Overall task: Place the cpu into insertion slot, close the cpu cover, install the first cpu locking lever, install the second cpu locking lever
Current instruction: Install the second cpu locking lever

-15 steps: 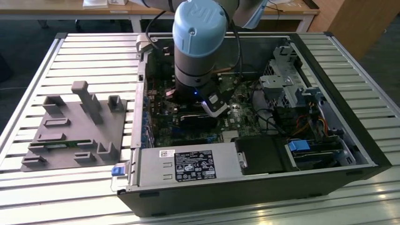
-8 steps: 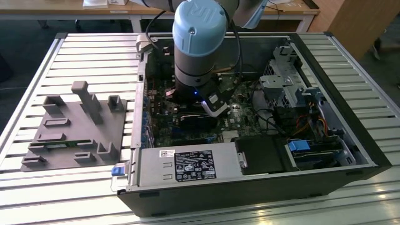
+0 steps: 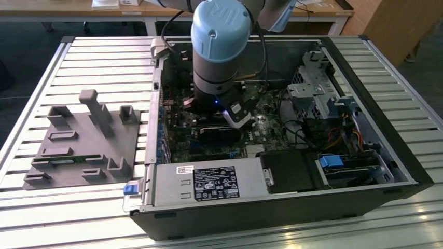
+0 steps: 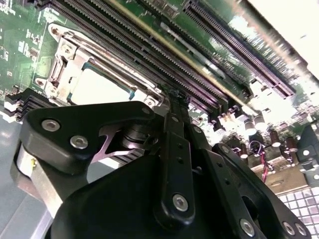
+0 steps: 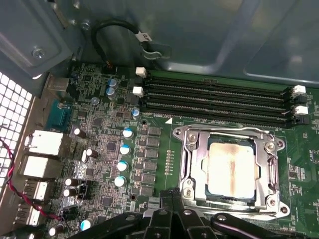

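The cpu (image 5: 232,169), a pale silver square chip, lies flat in the insertion slot (image 5: 205,149) on the green motherboard. Over it sits the cpu cover (image 5: 192,164), a silver frame plate lying down with the chip showing through its window. Thin metal lever rods run along the frame's edges; I cannot tell whether they are latched. My gripper (image 5: 171,191) hovers just beside the socket's edge with its black fingers pressed together, holding nothing. In the second wrist view the gripper (image 4: 174,94) points at the board next to the cpu (image 4: 99,87). In the exterior view the gripper (image 3: 237,116) reaches down inside the open computer case.
Long black memory slots (image 5: 219,99) run beside the socket. Capacitors (image 5: 124,149) and rear ports (image 5: 45,144) stand on the other side. A grey power supply (image 3: 207,181), a drive cage (image 3: 318,93) and cables crowd the case. A grey fixture tray (image 3: 83,140) lies at the exterior view's left.
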Action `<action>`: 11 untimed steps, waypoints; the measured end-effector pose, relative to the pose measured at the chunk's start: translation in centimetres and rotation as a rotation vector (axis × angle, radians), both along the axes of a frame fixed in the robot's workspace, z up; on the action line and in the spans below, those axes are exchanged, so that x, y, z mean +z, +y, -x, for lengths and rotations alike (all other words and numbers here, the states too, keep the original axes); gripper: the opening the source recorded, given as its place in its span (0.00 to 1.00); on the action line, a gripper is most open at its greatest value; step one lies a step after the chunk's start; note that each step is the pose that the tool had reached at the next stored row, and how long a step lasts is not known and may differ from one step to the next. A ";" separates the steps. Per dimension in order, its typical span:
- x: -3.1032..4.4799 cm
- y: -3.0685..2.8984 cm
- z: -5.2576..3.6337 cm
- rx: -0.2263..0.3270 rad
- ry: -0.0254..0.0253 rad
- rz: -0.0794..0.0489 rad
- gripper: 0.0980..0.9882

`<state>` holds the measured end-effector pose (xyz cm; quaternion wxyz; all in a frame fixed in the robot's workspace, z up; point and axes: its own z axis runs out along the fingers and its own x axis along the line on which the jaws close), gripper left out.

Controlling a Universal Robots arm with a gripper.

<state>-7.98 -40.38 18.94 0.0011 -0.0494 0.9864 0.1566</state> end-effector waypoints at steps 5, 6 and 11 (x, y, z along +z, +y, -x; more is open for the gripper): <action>-0.03 0.31 -0.01 0.000 -0.0001 0.000 0.02; -0.05 0.31 -0.01 0.000 -0.0001 0.000 0.02; -0.05 0.28 0.00 0.000 0.0000 0.001 0.02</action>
